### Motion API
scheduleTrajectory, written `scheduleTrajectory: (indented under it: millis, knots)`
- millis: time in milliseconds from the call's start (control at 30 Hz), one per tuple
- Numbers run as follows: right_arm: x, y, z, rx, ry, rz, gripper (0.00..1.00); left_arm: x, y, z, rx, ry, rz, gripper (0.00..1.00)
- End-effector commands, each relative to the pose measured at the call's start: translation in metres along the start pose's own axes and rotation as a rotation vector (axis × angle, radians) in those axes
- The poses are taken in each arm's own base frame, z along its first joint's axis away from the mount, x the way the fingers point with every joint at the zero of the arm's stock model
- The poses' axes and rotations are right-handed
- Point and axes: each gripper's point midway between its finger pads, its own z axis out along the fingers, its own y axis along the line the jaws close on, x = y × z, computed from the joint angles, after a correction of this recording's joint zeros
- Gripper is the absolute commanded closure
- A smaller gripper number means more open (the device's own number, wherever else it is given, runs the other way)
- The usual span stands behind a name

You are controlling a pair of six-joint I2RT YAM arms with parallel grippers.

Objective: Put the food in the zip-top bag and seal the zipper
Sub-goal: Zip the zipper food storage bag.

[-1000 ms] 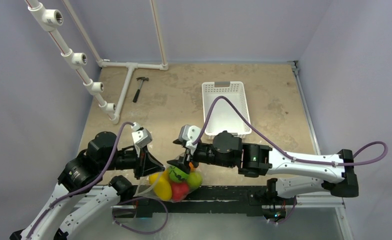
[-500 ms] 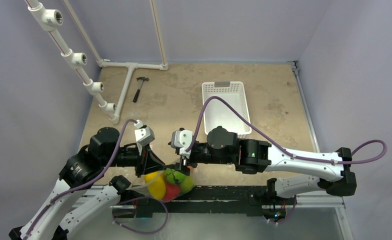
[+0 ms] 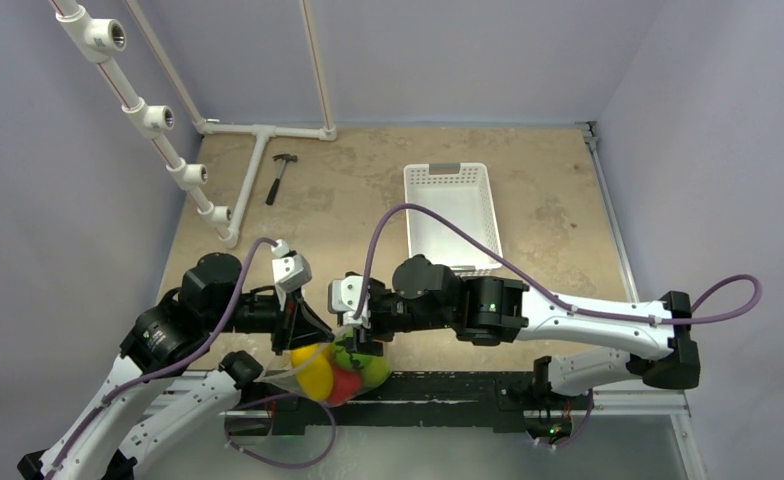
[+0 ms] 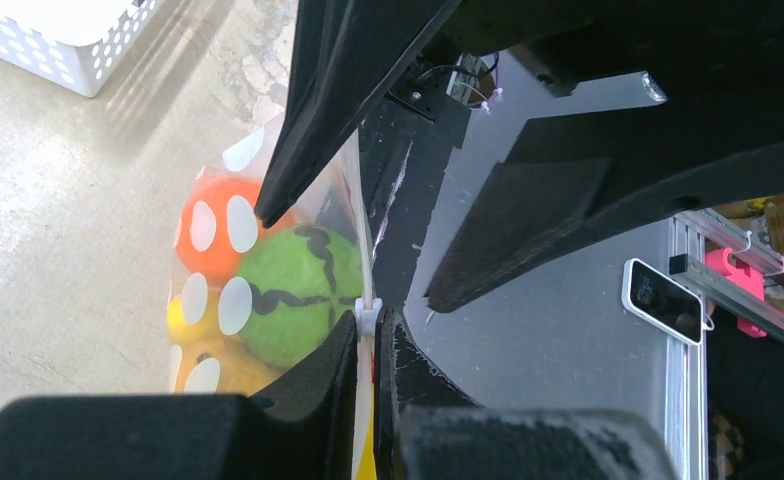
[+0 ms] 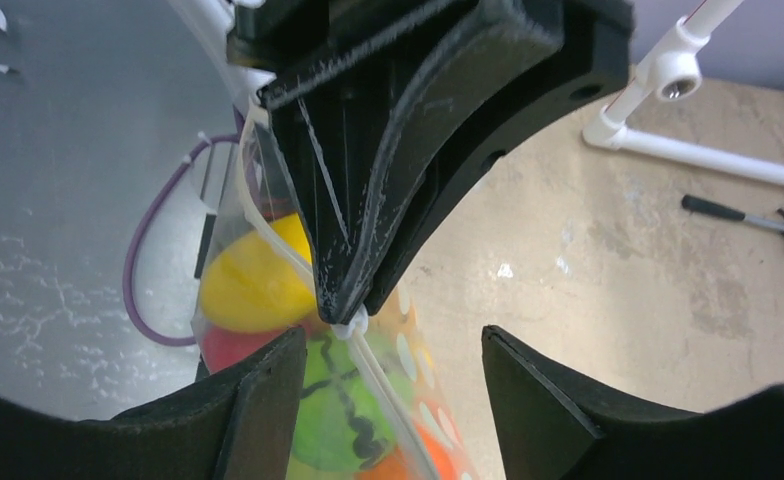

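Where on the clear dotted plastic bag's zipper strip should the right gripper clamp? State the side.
On the thin clear plastic zipper strip right beside the left gripper, which pinches it taut and straight. Come from the right, probably, jaws astride its flat faces.

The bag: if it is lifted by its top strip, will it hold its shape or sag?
Likely sag: the bag is thin clear film, pinched at its strip by the left tool. The round fruits bulge the film, so they probably weigh it down and shift. The glossy film could slip from a light pinch.
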Motion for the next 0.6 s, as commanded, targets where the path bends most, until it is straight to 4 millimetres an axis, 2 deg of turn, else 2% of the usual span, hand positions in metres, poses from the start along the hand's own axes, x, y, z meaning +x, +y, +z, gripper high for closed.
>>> scheduleTrajectory:
  millis: [0, 200, 333, 467, 567]
  knots:
    - [0.006, -0.005, -0.001, 0.005, 0.024, -0.010, 0.34, -0.026, -0.018, -0.006, 0.065, -0.080, 0.095, 1.00]
    - [0.020, -0.003, 0.002, -0.007, 0.058, 0.016, 0.43, -0.025, -0.018, -0.006, 0.068, -0.081, 0.093, 1.00]
    - [0.026, -0.001, 0.004, -0.014, 0.071, 0.030, 0.53, -0.025, -0.018, -0.007, 0.065, -0.085, 0.097, 1.00]
    - [0.028, 0.000, 0.005, -0.015, 0.080, 0.034, 0.56, -0.025, -0.017, -0.007, 0.058, -0.087, 0.097, 1.00]
    - [0.029, 0.001, 0.006, -0.021, 0.083, 0.036, 0.69, -0.025, -0.017, -0.008, 0.050, -0.088, 0.097, 1.00]
